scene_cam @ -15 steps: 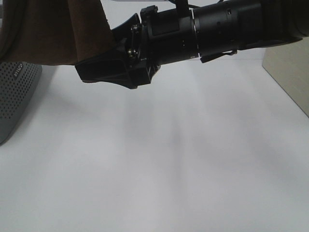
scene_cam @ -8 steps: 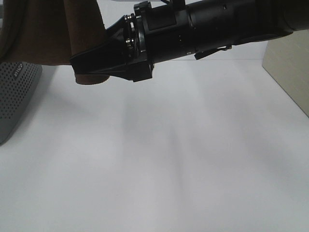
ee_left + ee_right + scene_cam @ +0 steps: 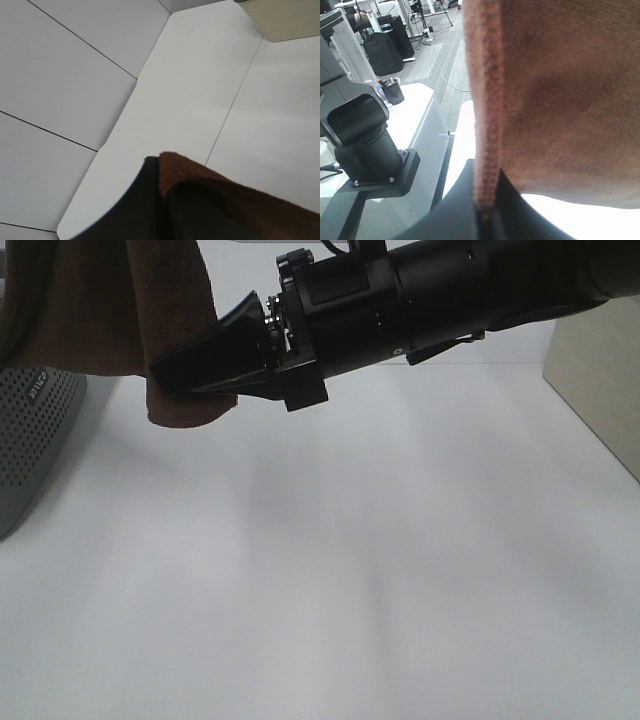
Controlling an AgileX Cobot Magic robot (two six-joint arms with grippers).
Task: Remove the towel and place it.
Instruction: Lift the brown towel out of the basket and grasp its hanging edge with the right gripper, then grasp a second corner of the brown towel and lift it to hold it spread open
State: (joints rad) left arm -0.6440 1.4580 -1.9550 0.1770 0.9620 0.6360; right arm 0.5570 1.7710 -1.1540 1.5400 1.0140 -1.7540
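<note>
The dark brown towel (image 3: 110, 310) hangs lifted at the top left of the exterior view, above the table. My right gripper (image 3: 178, 378) reaches across from the right, its black jaws shut on the towel's lower hanging edge. The right wrist view shows the towel's stitched hem (image 3: 487, 125) running down into the closed jaws of the right gripper (image 3: 485, 214). In the left wrist view, my left gripper (image 3: 162, 200) is shut on a corner of the towel (image 3: 220, 192). The left gripper itself does not show in the exterior view.
A grey perforated basket (image 3: 30, 440) stands at the left edge of the white table (image 3: 350, 570). A light wooden box (image 3: 600, 390) sits at the right edge, also seen as the wooden box (image 3: 285, 20) in the left wrist view.
The right gripper's jaws have gone from wide open to shut on the towel's hanging edge, and the arm has shifted slightly left. The towel's lower edge now bunches below the jaws.
</note>
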